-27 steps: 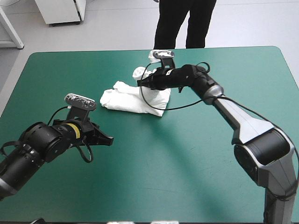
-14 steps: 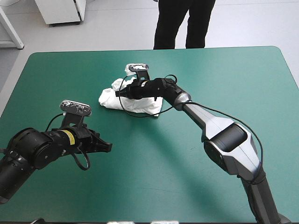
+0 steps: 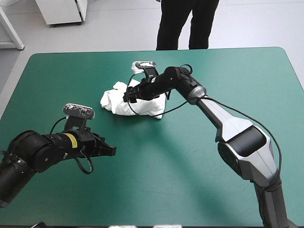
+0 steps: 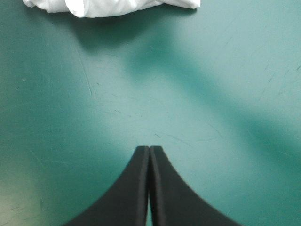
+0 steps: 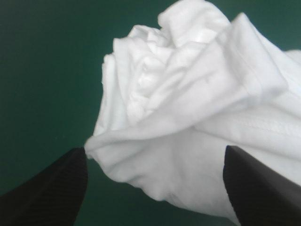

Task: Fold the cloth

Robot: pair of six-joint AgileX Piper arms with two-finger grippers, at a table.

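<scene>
1. Toward the far half of the desk (image 3: 199, 161), a little left of centre, sits the T-shirt (image 3: 114, 99): a white crumpled heap on the teal-green cover, with folds and a stitched hem bunched up on top.
2. Over comes the right arm from the right side, stretched long across the desk, and the right end effector (image 3: 129, 96) hangs directly over the heap.
3. From its wrist view, the black fingers (image 5: 51, 188) stand wide apart, still opening, with white cloth filling the space ahead and between them. Nothing is pinched. One fingertip sits just beside a low fold; whether it touches, I cannot tell.
4. Down at the near left, the left end effector (image 3: 108, 151) hovers high over bare cover, pointing right, well apart from the T-shirt.
5. That one is clenched: its two fingers (image 4: 136, 188) meet in a single pointed arch with nothing between them. Finely scratched cover lies ahead of it, and the heap's near edge shows well beyond the tip.
</scene>
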